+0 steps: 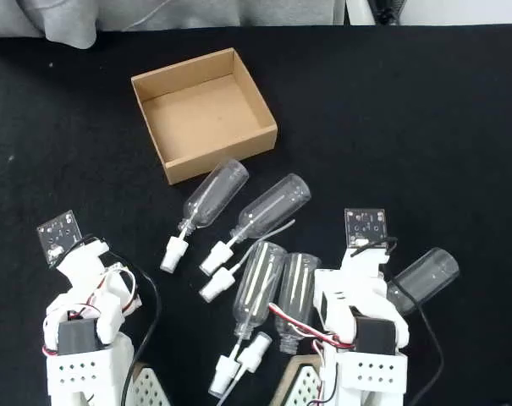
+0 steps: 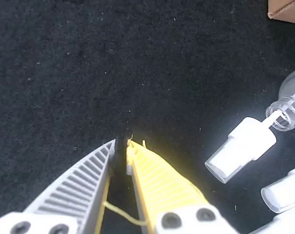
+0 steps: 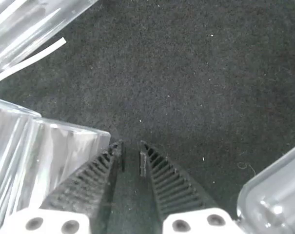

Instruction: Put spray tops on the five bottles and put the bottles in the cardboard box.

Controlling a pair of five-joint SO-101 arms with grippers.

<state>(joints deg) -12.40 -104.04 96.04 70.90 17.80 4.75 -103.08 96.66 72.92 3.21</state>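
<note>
Right gripper (image 3: 131, 152) — black ribbed jaws nearly closed, empty — sits just beside a clear plastic bottle (image 1: 296, 292) on its left, long axis parallel to the arm (image 1: 357, 300), open neck toward the base.

table covered by black felt-like cloth (image 1: 408, 127), flecked with pale lint. crumpled grey fabric (image 1: 154, 13) seen along far edge. white surface (image 1: 459, 10) at far right corner, dark object (image 1: 387, 10) beside it. light even, shadows soft.
</note>
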